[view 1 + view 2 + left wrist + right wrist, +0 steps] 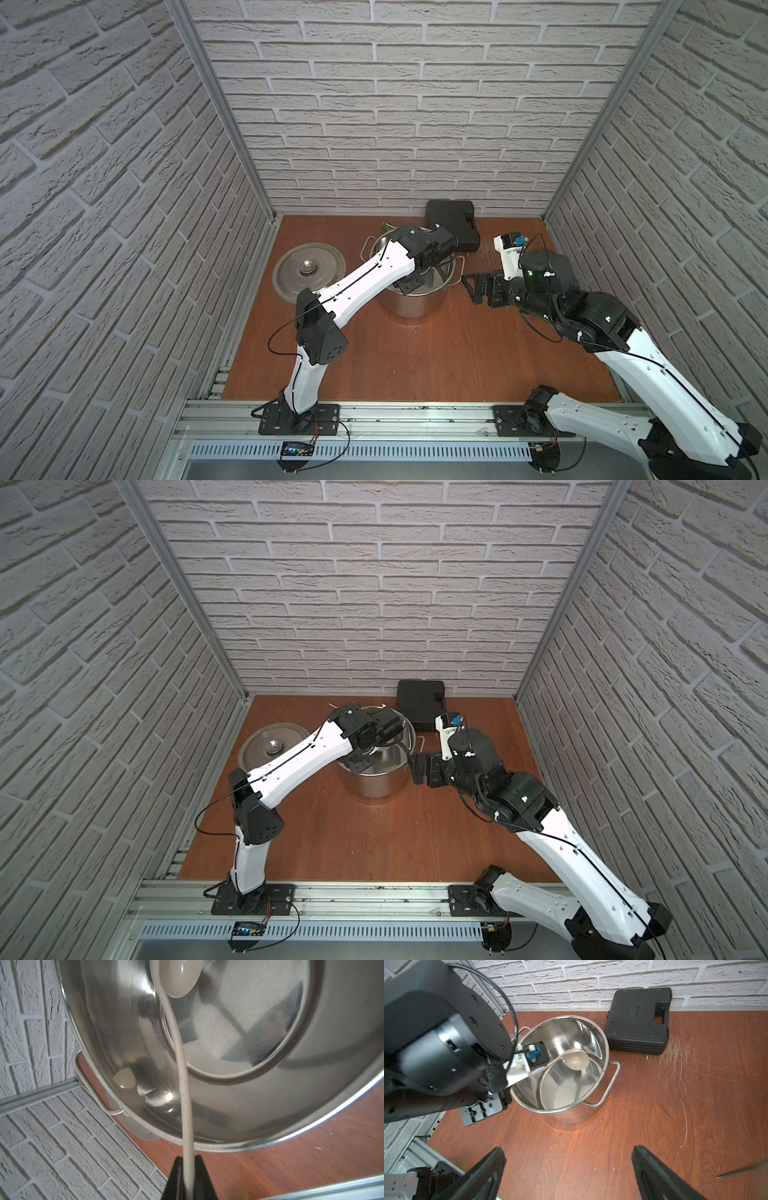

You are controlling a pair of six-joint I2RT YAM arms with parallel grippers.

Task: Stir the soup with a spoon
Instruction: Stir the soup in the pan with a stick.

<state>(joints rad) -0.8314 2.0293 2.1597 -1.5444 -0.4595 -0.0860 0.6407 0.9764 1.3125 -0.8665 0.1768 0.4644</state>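
Left gripper (188,1167) pinches the cream-white plastic spoon (180,1059), bowl inside the round steel pot (571,1116): grasp done, stirring apparently unfinished; right gripper (568,1149), jaws spread, empty.

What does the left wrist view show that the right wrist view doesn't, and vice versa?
Only the left wrist view: the left end effector shut on the spoon, gripping its slim handle. Only the right wrist view: the right end effector, open; the black case against the brick wall; scratches on the tabletop. Both: the steel pot with the spoon's bowl inside it.
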